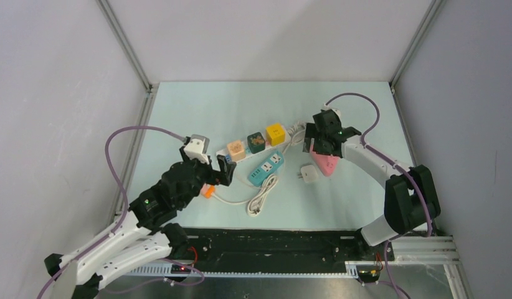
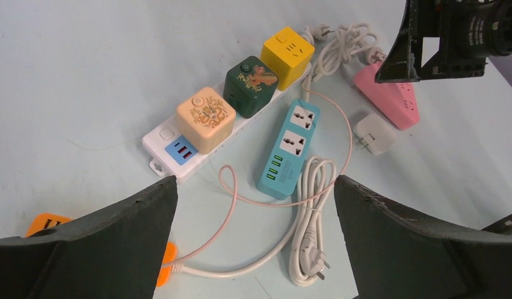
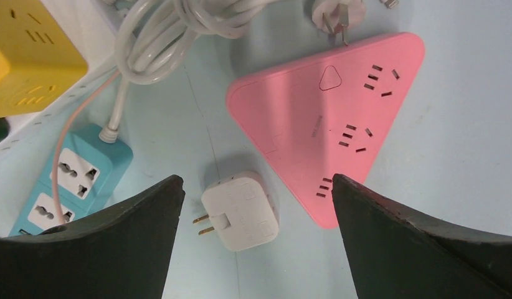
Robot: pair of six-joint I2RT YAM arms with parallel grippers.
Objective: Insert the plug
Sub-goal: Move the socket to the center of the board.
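A white plug adapter (image 3: 240, 210) with two gold prongs lies flat on the table, prongs pointing left, beside a pink triangular power strip (image 3: 328, 118). My right gripper (image 3: 256, 187) is open and empty, hovering above them with the adapter between its fingers in view. In the top view the adapter (image 1: 309, 174) lies just below the right gripper (image 1: 319, 142). A teal power strip (image 2: 291, 146) lies at the centre. My left gripper (image 2: 255, 187) is open and empty, above the table near the teal strip's coiled white cable (image 2: 309, 243).
A white power strip (image 2: 169, 149) carries a peach cube (image 2: 205, 118), a green cube (image 2: 250, 84) and a yellow cube (image 2: 288, 55). A thin pink cable (image 2: 232, 199) loops to an orange piece (image 2: 45, 222). White walls with metal rails surround the table.
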